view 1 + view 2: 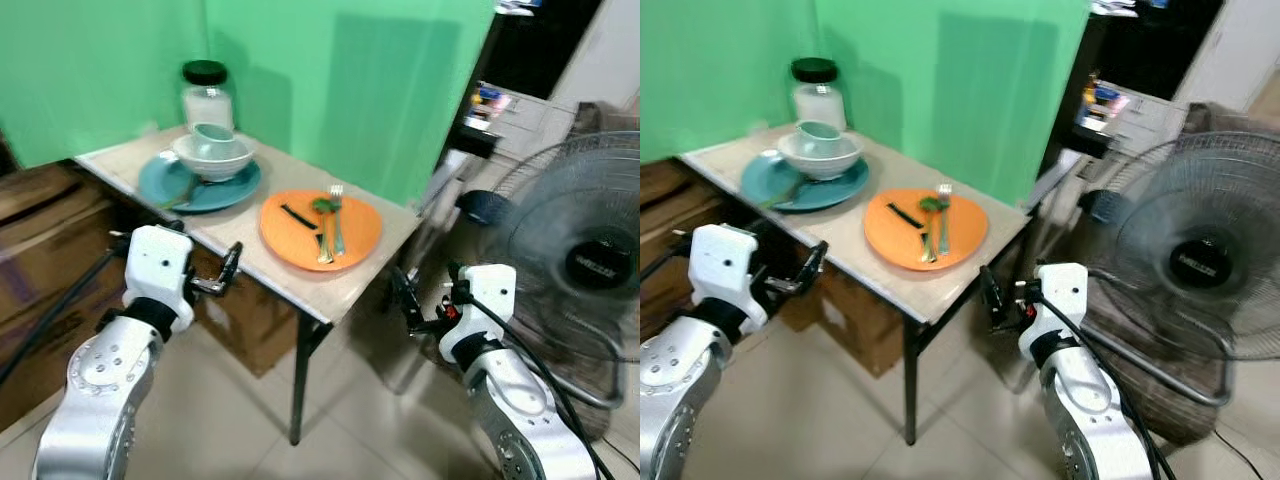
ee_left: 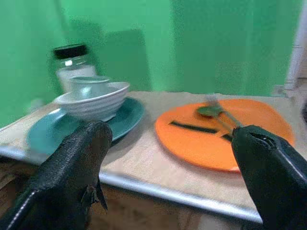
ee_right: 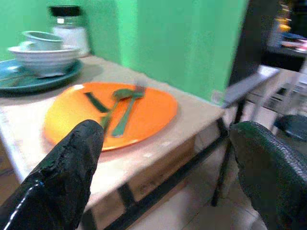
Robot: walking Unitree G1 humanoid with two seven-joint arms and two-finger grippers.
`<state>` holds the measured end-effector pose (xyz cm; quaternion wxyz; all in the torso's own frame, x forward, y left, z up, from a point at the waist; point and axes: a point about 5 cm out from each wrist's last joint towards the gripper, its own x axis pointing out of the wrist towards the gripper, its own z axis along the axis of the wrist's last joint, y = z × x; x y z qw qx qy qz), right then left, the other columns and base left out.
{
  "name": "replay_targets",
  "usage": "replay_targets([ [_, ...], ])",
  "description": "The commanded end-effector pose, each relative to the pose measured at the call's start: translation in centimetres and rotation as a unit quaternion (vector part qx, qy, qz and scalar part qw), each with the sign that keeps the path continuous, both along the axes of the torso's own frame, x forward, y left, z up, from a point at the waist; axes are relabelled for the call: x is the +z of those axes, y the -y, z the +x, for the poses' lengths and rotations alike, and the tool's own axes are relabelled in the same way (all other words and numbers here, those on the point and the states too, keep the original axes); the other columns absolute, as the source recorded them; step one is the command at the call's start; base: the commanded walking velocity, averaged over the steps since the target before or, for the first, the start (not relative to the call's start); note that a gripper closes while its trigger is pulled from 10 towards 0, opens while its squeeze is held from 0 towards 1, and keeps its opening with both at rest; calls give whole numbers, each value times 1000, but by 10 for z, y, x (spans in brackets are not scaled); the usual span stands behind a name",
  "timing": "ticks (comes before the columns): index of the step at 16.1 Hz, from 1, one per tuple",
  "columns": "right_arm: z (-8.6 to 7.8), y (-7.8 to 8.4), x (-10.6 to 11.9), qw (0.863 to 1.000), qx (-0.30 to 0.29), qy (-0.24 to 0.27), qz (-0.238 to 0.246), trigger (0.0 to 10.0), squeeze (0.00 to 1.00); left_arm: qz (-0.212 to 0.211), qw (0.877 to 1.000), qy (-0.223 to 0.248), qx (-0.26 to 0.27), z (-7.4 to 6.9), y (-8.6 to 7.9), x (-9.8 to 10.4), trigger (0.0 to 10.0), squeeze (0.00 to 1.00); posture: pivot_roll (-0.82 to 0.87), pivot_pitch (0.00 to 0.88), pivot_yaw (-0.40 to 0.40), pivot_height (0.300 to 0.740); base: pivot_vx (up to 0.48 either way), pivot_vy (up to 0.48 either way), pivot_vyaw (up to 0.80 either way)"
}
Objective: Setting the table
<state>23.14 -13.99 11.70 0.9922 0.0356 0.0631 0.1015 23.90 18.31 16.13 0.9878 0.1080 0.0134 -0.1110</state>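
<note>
Left gripper (image 1: 228, 268) and right gripper (image 1: 404, 300) are held higher than the tabletop, just off its near edge, jaws wide apart, holding nothing. Orange plate (image 1: 320, 229) near the front corner carries fork (image 1: 337, 215), apparently a spoon (image 1: 322, 232) and knife (image 1: 298, 216). Teal plate (image 1: 199, 183) with bowl (image 1: 212, 155) and cup (image 1: 213, 133) lies farther; jar (image 1: 206, 93) at the back.

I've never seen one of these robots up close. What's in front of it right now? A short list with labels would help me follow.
table: small, beige top, against a green wall
orange plate: near the table's front corner, holding a fork, a spoon and a dark utensil
teal plate: further back, with a white bowl on it and a cup inside the bowl
jar: black lid, behind the bowl
left gripper: open, higher than the tabletop, just off its near edge, holding nothing
right gripper: open, beside the table's corner, holding nothing
fan: standing to the right
</note>
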Motion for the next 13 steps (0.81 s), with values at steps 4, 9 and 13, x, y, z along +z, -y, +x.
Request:
replay_targets([
  [4, 2, 2, 2, 1000, 4, 9, -11, 10000, 0, -6, 1000, 1, -17, 1, 8, 1, 10000, 0, 118, 0, -63, 740, 359, 0, 0],
  [9, 4, 1, 2, 1000, 7, 10, -10, 10000, 0, -5, 1000, 1, -20, 0, 9, 0, 10000, 0, 120, 0, -65, 740, 360, 0, 0],
  [13, 4, 0, 1, 1000, 10, 10, -10, 10000, 0, -3, 1000, 1, -21, 1, 8, -1, 10000, 0, 121, 0, -66, 740, 359, 0, 0],
])
